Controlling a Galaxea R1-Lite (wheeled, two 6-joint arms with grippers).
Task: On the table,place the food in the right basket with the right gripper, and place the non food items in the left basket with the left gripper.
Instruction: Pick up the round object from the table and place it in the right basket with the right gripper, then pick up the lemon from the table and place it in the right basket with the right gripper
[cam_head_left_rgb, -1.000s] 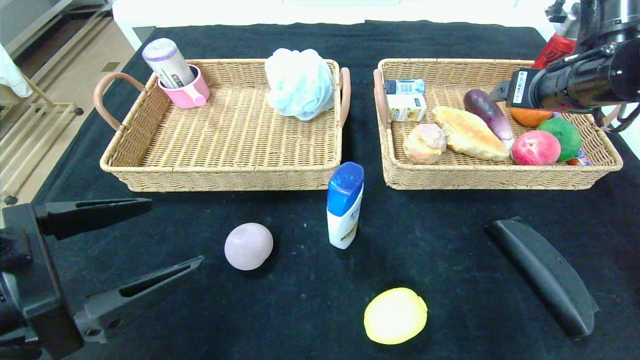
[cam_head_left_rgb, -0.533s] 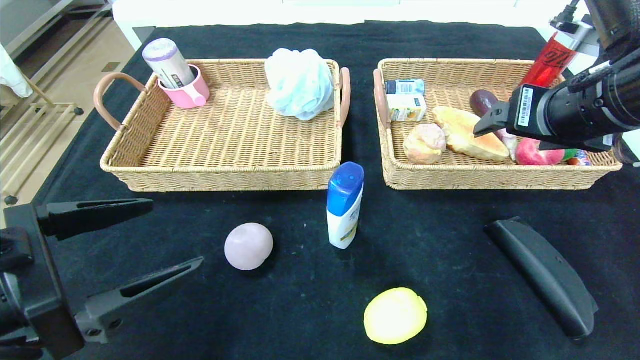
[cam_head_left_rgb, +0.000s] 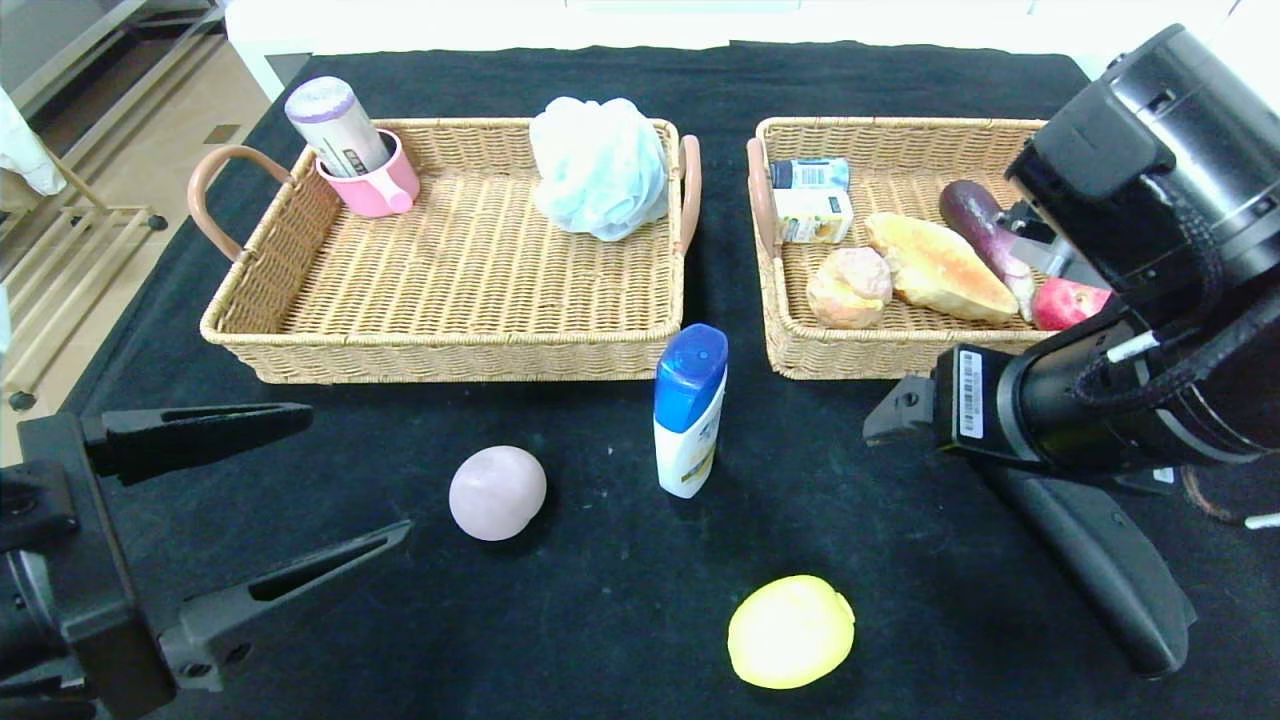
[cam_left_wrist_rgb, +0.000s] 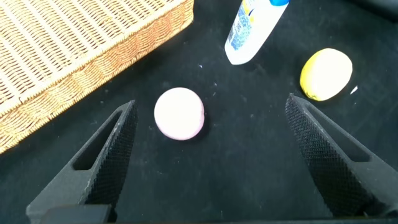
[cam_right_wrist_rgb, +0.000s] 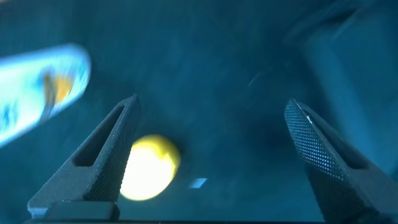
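Right arm swings off the food basket toward the lemon on the desk.

The right gripper (cam_right_wrist_rgb: 211, 155), which a second ago hung over the right basket (cam_head_left_rgb: 1000, 355) at upper right, now sits lower in the frame, just in front of that basket, fingers spread and empty; its wrist view frames the lemon (cam_head_left_rgb: 791, 631) between them, so that fruit at bottom centre looks like the next food pick. The left gripper (cam_left_wrist_rgb: 211, 155) waits at lower left, fingers released, with the pale pink ball (cam_head_left_rgb: 497, 492) ahead of it. The shampoo bottle (cam_head_left_rgb: 689, 408) stands mid-frame and a black curved case (cam_head_left_rgb: 1100, 560) lies at lower right, both owed to the left basket (cam_head_left_rgb: 440, 355).
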